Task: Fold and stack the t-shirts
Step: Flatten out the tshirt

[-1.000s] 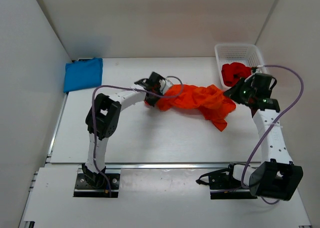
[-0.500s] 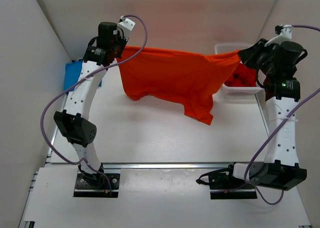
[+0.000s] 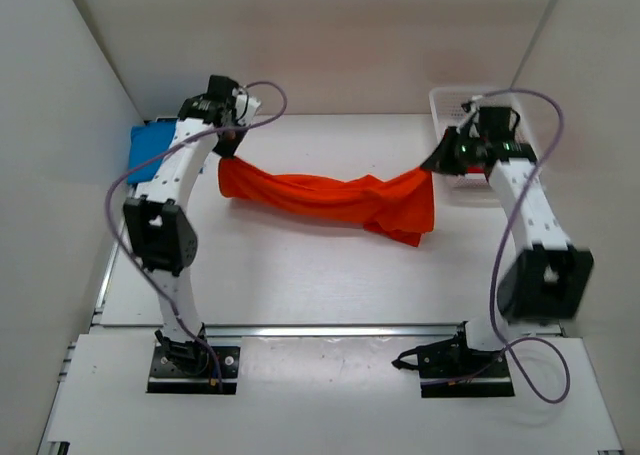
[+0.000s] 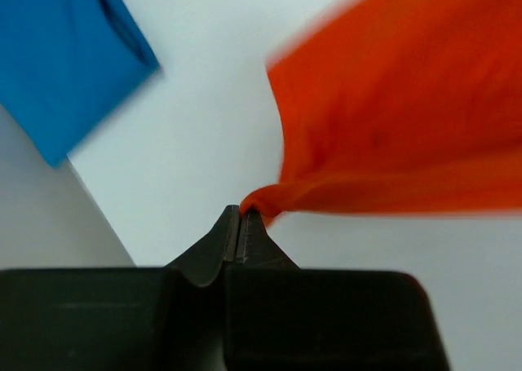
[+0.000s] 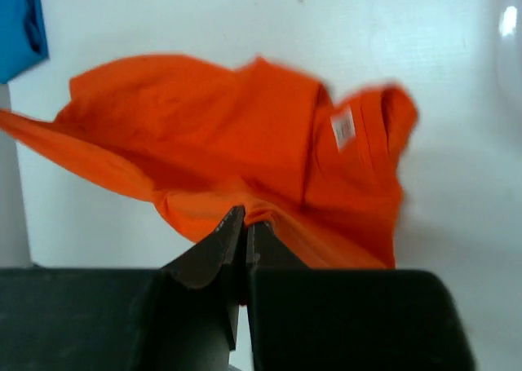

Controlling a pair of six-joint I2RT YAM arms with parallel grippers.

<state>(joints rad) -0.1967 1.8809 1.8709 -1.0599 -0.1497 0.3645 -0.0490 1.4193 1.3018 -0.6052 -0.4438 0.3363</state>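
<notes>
Your left pincer and right pincer each pinched a thin edge of the orange t-shirt, slung twisted between them over the tabletop; pulling wider risked a slipped hem or a crooked spread.

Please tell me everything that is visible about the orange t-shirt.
The orange t-shirt is soft plain cloth, bunched into a twisted, sagging band stretched across the far half of the table. The left pincer pinches its left end and the right pincer its right end, both shut on the cloth. A small white label shows inside the neck. Its lower folds seem to rest on the table.
</notes>
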